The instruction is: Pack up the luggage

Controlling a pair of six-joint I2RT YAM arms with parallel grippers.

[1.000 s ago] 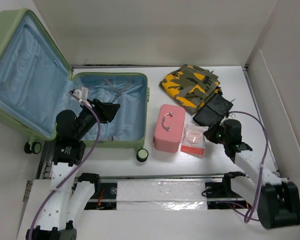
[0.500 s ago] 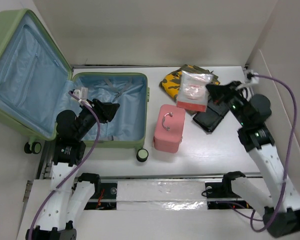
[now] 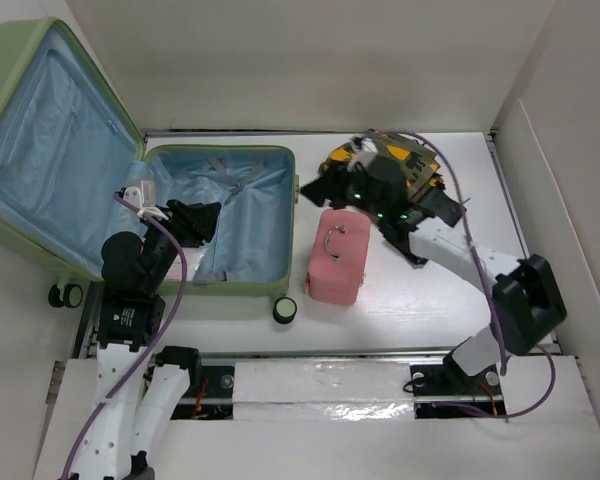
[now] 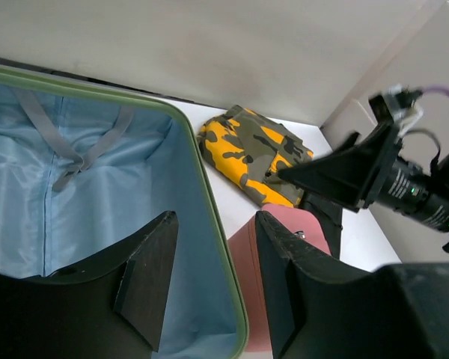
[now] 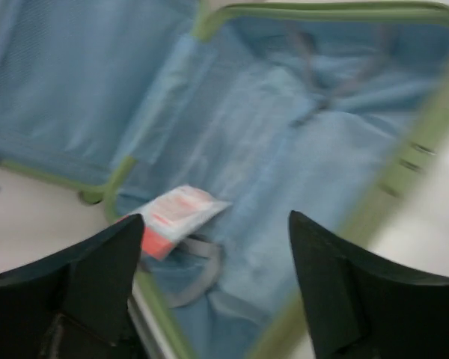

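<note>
Two grippers, both spread & empty; the luggage (image 3: pixel 250 232) lies open on the table (image 3: pixel 460 300), lid up; right gripper (image 5: pixel 215 218) hangs at its right rim, left gripper (image 4: pixel 213 224) over its base; red-white packet (image 5: pixel 176 215) shows inside by the hinge, resting or falling can't tell (blur). Prob. step: dropping items in; release low, well inside rim, clear of left gripper.

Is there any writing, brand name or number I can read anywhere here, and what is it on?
None can be read.
Print on the red and white packet: blurred, unreadable.
On the luggage and the pink case: no writing shows.
</note>
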